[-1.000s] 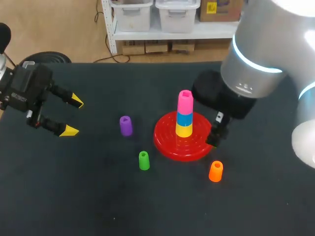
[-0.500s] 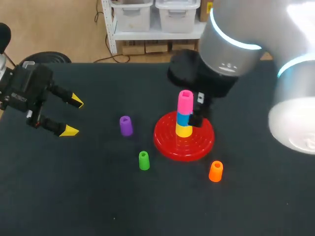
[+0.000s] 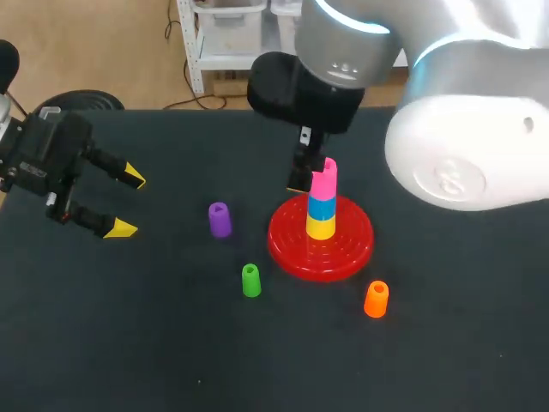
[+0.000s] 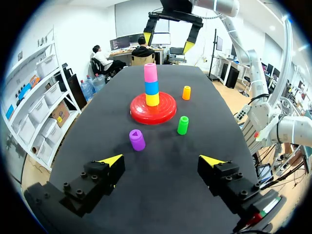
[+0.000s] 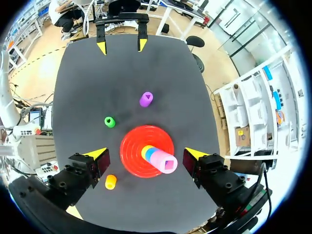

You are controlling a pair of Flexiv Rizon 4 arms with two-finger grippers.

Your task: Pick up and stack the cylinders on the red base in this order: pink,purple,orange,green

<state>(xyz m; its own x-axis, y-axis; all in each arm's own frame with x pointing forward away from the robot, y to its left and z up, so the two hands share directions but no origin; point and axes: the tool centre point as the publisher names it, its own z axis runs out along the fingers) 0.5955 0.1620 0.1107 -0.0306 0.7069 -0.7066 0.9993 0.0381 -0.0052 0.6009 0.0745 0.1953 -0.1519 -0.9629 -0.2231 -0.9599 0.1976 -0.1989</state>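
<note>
From above, the left fingers (image 3: 120,228) are hanging wide open over the dark counter (image 3: 129,343), well apart from the purple cylinder (image 3: 220,220). The pink cylinder (image 3: 323,179) is sitting on top of the stack (image 3: 322,209) on the red base (image 3: 343,249). The left wrist view is also showing the green cylinder (image 4: 183,125) and the orange cylinder (image 4: 186,92) standing loose near the base. The right wrist view is showing the right fingers (image 5: 97,154), spread wide above the pink top and holding nothing.

Head camera sits high behind my rig, looks down on whole table (image 3: 171,343). Left wrist camera low at table end, faces along it, red base (image 4: 163,113) well off. Right wrist camera directly over base, faces down, nearer. I get base, purple cylinder (image 3: 220,219) in all three.
</note>
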